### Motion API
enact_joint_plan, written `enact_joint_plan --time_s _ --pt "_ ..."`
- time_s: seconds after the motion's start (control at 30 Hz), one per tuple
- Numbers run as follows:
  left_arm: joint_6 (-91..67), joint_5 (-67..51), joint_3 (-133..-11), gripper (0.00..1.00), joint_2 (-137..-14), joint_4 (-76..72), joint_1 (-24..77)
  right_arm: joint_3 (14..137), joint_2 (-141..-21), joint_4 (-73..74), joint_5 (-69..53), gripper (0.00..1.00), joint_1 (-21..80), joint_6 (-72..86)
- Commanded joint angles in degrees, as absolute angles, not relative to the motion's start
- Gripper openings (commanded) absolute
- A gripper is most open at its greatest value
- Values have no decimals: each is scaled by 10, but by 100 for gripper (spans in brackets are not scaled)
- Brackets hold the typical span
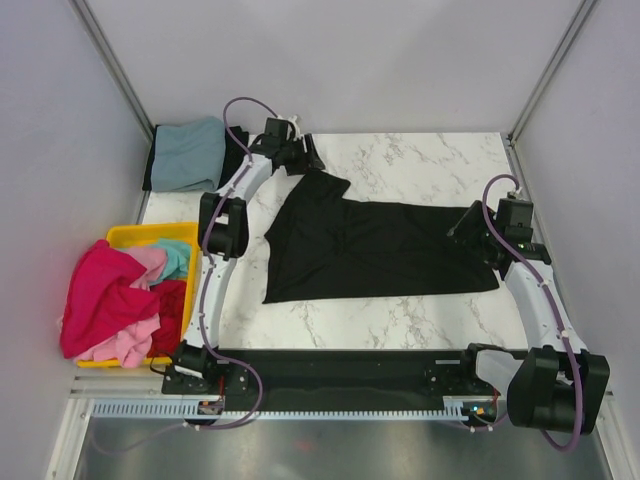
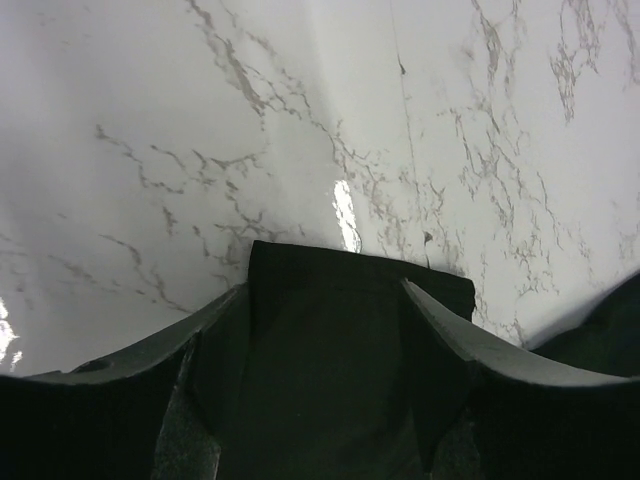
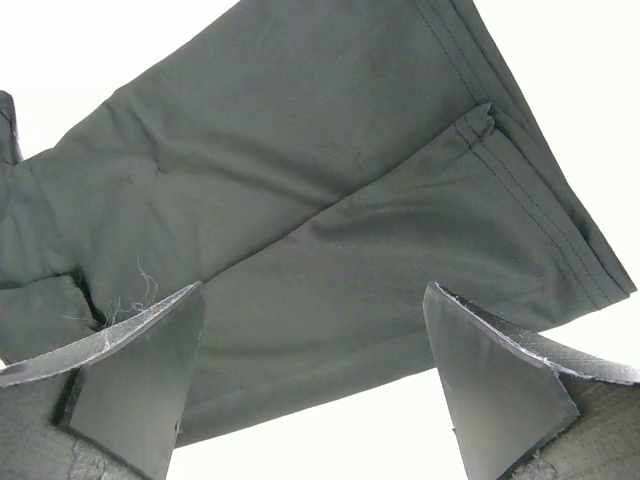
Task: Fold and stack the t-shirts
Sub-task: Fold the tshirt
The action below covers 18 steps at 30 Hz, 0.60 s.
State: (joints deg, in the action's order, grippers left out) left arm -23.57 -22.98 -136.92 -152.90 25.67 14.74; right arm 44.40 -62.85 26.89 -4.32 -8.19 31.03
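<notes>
Cloth of a black t-shirt [image 1: 370, 250] is lying on the counter [image 1: 420, 160], left hand [image 1: 300, 152] spread apart at its upper-left corner, right hand [image 1: 467, 225] spread apart at its right edge.

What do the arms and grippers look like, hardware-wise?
Both the left arm and right arm have white links, black joint housings and a looping purple cable. The left gripper and right gripper each carry two dark wedge-shaped fingers, frayed-edged on the right.
</notes>
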Motion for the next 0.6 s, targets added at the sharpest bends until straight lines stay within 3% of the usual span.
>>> enact_joint_plan --time_s 0.0,0.17,0.2,0.27,0.3,0.33,0.57 --pt "-266 -212 -1340 67 -1533 258 158 467 -629 267 -43 98 -81 299" --pt "-270 -202 -1334 46 -1530 250 157 460 -629 257 -30 98 -81 302" --pt "-269 -200 -1334 36 -1530 250 157 457 -633 252 -29 98 -81 306" --pt "-266 -197 -1335 28 -1529 250 157 458 -643 233 -35 98 -79 311" --pt "-266 -197 -1336 10 -1529 250 157 463 -662 224 -35 98 -78 318" --pt "-266 -196 -1337 4 -1529 249 157 468 -671 221 -34 98 -74 323" --pt "-269 -211 -1322 2 -1496 243 157 602 -829 185 10 98 -54 311"
